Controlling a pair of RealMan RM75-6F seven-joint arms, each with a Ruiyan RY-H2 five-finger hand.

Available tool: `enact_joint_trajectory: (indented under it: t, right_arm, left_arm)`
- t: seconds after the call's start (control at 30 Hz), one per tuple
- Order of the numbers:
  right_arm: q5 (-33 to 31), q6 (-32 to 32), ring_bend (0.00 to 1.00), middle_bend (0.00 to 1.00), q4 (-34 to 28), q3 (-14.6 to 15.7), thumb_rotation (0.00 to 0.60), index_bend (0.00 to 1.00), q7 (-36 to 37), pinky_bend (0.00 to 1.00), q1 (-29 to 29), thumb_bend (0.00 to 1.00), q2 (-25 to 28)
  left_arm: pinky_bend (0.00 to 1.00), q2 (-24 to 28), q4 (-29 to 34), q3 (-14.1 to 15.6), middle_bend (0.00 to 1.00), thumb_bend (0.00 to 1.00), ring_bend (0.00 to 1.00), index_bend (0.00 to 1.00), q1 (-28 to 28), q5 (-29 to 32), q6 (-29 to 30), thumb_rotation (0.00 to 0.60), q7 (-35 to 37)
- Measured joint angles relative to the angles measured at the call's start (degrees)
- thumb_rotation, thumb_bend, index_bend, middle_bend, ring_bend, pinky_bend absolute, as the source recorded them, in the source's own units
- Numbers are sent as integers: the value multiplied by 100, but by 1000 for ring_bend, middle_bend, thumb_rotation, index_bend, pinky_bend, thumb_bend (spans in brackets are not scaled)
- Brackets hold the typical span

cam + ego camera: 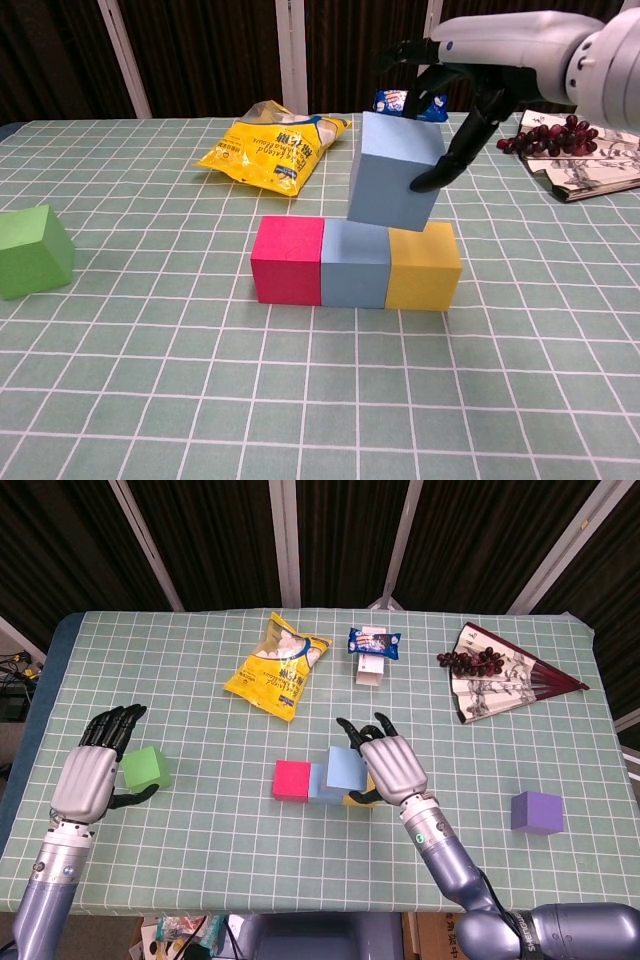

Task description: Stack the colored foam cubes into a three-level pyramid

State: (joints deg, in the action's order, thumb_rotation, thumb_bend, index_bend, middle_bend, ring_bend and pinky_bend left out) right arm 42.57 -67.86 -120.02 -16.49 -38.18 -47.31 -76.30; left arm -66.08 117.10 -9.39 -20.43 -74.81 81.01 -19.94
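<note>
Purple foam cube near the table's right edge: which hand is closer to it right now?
Right. The right hand holds a light blue foam cube over the cube row, left of the purple foam cube. The left hand sits at the far left beside the green foam cube.

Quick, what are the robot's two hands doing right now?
Left hand: open and idle beside the green cube, which sits on the table.
Right hand: holding the light blue cube above the row of cubes.
</note>
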Motion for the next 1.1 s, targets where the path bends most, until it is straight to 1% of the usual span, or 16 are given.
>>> enact_joint_trajectory:
  t: [0.1, 0.17, 0.43, 0.73, 0.87, 1.1]
  right_arm:
    - [260, 63, 224, 410, 99, 87, 600, 0, 26, 0, -39, 202, -33]
    - [321, 92, 223, 410, 186, 146, 600, 0, 14, 0, -91, 202, -65]
    - [146, 118, 224, 410, 298, 190, 600, 0, -237, 0, -297, 202, -129]
    - [-342, 108, 224, 410, 432, 234, 600, 0, -508, 0, -509, 202, -187]
    - [-692, 4, 224, 410, 352, 228, 600, 0, -677, 0, -613, 202, -201]
    - [-1017, -254, 224, 410, 205, 212, 600, 0, -896, 0, -782, 202, -288]
  left_arm:
    - [77, 24, 8, 0, 70, 13, 66, 0, 5, -3, -29, 600, 58]
    - [77, 36, 19, 1, 70, 13, 66, 0, 8, -18, -39, 600, 81]
    - [77, 47, 36, 6, 69, 13, 66, 0, 5, 3, -98, 600, 109]
    - [77, 48, 20, -9, 70, 13, 66, 0, 1, 37, -126, 600, 118]
    - [77, 39, 19, -10, 69, 13, 66, 0, -2, 40, -135, 600, 113]
    - [77, 44, 49, -13, 69, 13, 66, 0, 9, 4, -112, 600, 108]
